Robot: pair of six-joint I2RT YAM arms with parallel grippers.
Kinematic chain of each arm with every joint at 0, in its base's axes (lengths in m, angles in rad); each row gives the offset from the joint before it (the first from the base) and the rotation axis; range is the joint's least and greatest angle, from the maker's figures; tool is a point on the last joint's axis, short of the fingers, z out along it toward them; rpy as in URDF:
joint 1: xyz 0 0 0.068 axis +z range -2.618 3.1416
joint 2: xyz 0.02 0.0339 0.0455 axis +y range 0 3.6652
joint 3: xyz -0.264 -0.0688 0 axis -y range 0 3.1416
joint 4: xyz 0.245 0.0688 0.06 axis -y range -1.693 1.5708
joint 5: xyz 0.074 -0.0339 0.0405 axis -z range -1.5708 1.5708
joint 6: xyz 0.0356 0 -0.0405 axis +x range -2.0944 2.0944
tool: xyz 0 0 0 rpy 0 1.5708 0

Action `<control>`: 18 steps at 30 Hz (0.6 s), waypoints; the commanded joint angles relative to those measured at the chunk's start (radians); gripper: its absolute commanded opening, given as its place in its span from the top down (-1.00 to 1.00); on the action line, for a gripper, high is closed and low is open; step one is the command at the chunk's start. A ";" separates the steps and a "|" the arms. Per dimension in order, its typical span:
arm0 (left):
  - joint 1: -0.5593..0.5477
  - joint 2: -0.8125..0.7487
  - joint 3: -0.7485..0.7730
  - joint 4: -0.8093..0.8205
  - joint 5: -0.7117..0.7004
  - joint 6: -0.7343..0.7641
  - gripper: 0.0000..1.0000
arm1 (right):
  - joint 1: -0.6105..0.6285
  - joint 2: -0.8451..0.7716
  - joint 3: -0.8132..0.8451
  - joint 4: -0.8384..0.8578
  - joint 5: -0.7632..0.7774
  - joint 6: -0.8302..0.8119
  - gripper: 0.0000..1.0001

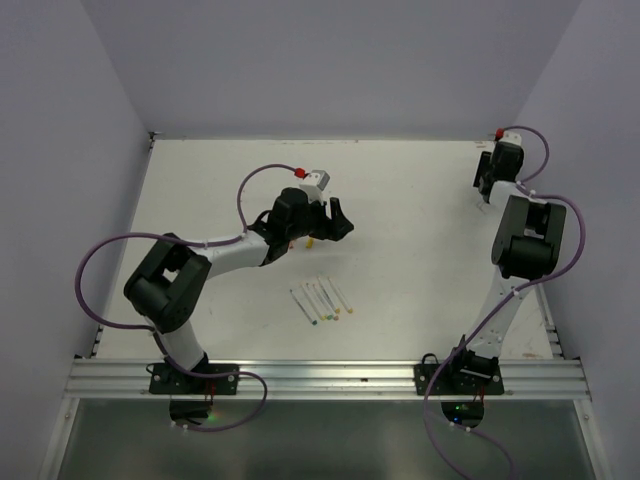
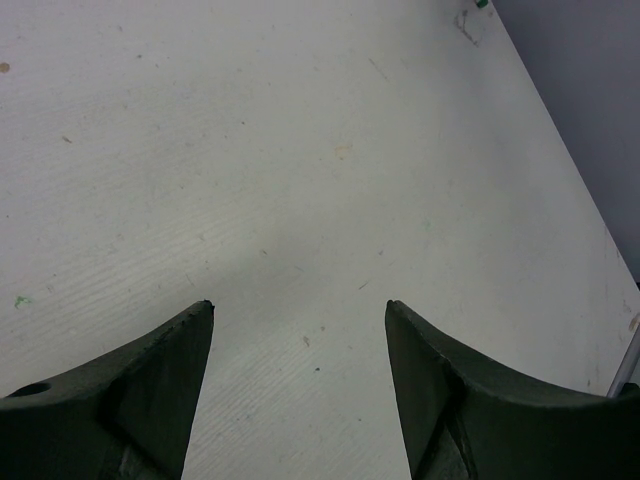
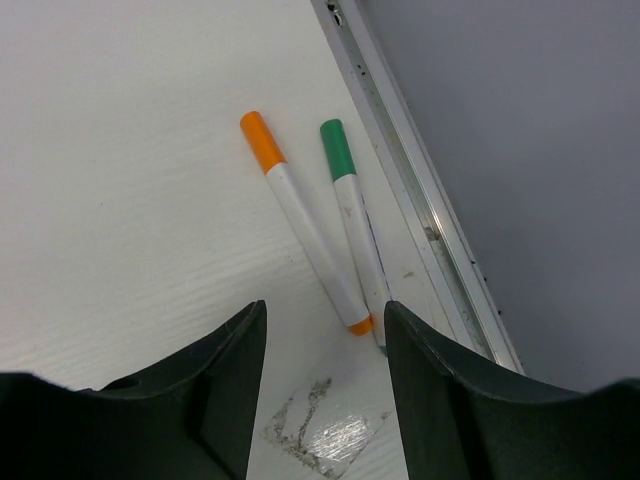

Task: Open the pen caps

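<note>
Left hand [image 1: 338, 217]: fingers apart, gripping nothing, hovering over bare tabletop [image 2: 300, 150] left of centre. A row of white pens [image 1: 321, 298] lies flat at its 6 o'clock, well apart from it. Their caps are off; small coloured end plugs sit at the near ends, but the colours are too small to call reliably from the top view. A small yellow bit [image 1: 310, 240] lies just at 6 o'clock of the hand; can't tell what it is.

Right hand [image 3: 325, 305]: fingers apart, gripping nothing, low over the far right corner of the tabletop. Two more pens lie at its 12 o'clock, side by side and nearly parallel. The orange cap [image 3: 262, 140] and green cap [image 3: 337, 148] are both on, at the far ends. The green one is at 3 o'clock of the orange one, just beside the metal edge rail [image 3: 420, 200]. The pens' near ends converge close to the right fingertip. A tape patch [image 3: 320, 425] sits on the tabletop between the fingers.
</note>
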 commanded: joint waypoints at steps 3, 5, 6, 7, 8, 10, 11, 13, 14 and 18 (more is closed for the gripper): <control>0.010 0.013 -0.008 0.065 0.021 -0.004 -0.45 | -0.004 0.044 0.073 -0.013 0.010 -0.017 -0.08; 0.010 0.015 -0.008 0.066 0.021 -0.006 -0.45 | -0.004 0.056 0.082 -0.024 0.001 -0.017 -0.07; 0.010 0.016 -0.008 0.066 0.024 -0.006 -0.45 | -0.004 0.059 0.090 -0.027 -0.001 -0.017 -0.06; 0.010 0.018 -0.008 0.066 0.024 -0.006 -0.45 | -0.004 0.062 0.092 -0.030 -0.009 -0.019 -0.04; 0.011 0.016 -0.008 0.066 0.026 -0.006 -0.45 | -0.002 0.063 0.092 -0.031 -0.012 -0.020 -0.03; 0.013 0.016 -0.008 0.068 0.029 -0.006 -0.45 | -0.004 0.071 0.093 -0.036 -0.012 -0.027 -0.03; 0.013 0.016 -0.009 0.066 0.029 -0.007 -0.45 | -0.004 0.076 0.093 -0.037 -0.010 -0.030 -0.03; 0.014 0.018 -0.009 0.069 0.030 -0.009 -0.45 | -0.004 0.080 0.096 -0.041 -0.012 -0.033 -0.04; 0.016 0.016 -0.009 0.069 0.033 -0.010 -0.45 | -0.004 0.082 0.098 -0.042 -0.010 -0.033 -0.04; 0.016 0.012 -0.015 0.072 0.035 -0.010 -0.45 | -0.005 0.087 0.096 -0.041 -0.003 -0.036 -0.04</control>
